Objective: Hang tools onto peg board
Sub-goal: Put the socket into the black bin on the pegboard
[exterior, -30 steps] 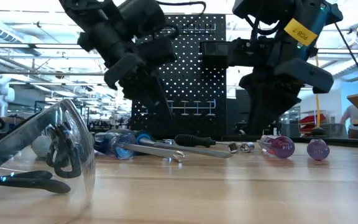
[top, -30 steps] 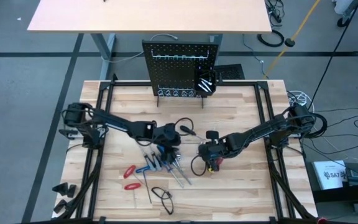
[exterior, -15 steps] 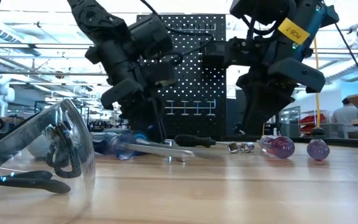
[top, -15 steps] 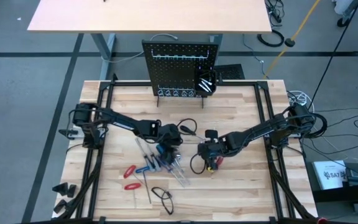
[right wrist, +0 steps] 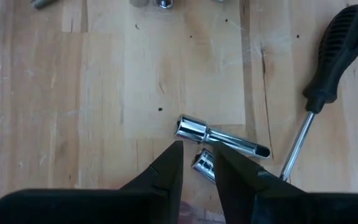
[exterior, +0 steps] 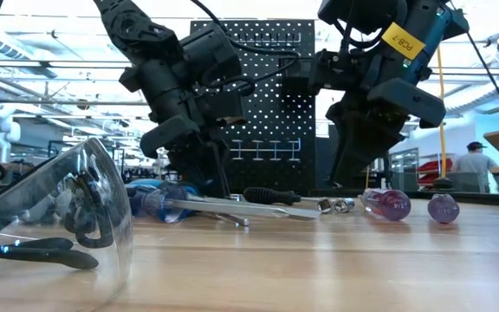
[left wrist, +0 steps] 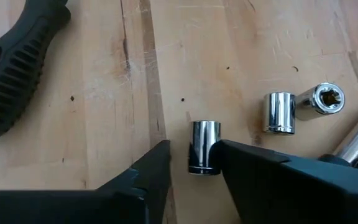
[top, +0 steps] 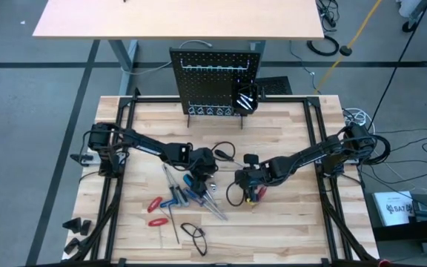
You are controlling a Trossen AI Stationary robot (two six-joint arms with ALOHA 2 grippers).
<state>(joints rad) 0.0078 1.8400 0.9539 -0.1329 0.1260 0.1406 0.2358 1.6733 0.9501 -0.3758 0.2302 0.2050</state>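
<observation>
Silver bit [left wrist: 204, 147] btwn fingers [left wrist: 157, 171]

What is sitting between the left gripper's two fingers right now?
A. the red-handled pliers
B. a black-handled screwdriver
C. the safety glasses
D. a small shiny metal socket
D: the left wrist view shows a small silver socket standing between the fingers of the left gripper, touching one finger with a small gap to the other, while the black-handled screwdriver lies off to the side.
</observation>
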